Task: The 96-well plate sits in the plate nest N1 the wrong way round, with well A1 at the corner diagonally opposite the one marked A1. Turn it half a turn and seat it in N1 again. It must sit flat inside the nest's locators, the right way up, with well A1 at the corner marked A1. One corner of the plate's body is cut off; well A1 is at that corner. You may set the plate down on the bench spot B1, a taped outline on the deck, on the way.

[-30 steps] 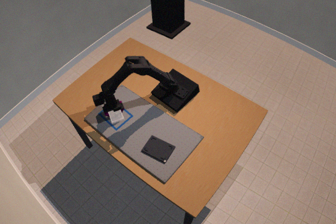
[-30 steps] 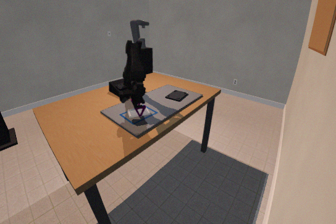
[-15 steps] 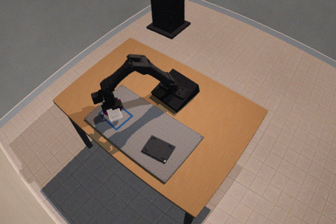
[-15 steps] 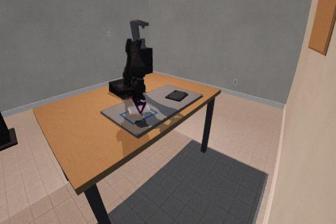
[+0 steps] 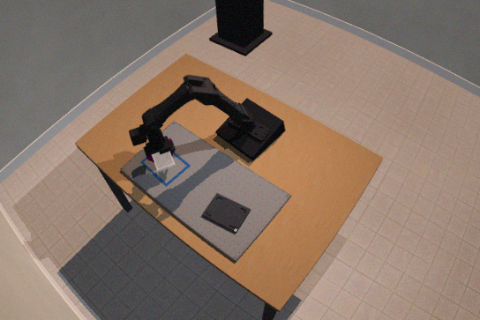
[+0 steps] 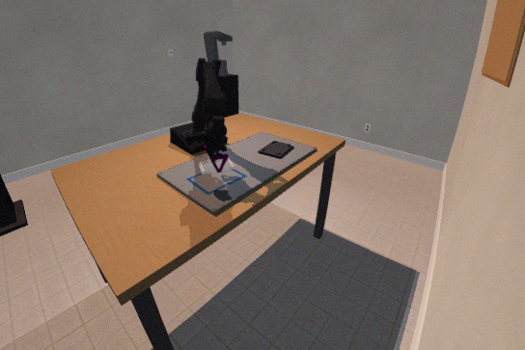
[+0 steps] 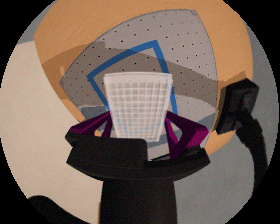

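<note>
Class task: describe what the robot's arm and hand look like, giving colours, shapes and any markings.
The arm is matt black, built of chunky angular links on a flat black base. The hand has a rounded black body and two purple, triangular, open-framed fingers. No cables or markings show.
</note>
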Available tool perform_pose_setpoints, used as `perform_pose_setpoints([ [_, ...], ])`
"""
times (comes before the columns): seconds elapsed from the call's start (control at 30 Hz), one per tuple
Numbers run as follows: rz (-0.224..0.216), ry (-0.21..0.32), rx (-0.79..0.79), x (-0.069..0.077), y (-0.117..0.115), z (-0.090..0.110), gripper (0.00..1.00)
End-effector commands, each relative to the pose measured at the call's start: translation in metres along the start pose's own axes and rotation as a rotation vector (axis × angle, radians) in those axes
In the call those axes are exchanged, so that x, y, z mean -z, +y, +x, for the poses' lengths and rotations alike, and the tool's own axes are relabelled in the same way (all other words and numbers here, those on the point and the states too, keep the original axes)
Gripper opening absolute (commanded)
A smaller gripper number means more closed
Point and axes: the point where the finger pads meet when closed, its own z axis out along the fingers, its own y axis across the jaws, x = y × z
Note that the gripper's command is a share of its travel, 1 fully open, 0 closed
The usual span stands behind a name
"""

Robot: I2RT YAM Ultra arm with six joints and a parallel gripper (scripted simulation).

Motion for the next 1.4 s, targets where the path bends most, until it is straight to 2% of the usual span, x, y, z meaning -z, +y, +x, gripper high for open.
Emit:
perform_pose_setpoints([
  [0.0,-0.04,-0.007,-0.004,0.029,0.007,-0.005,0.0],
  [0.5,-0.04,-0.006,-0.004,0.05,0.006,-0.005,0.0],
  [1.37,-0.04,-0.006,-0.006,0.051,0.006,-0.005,0.0],
])
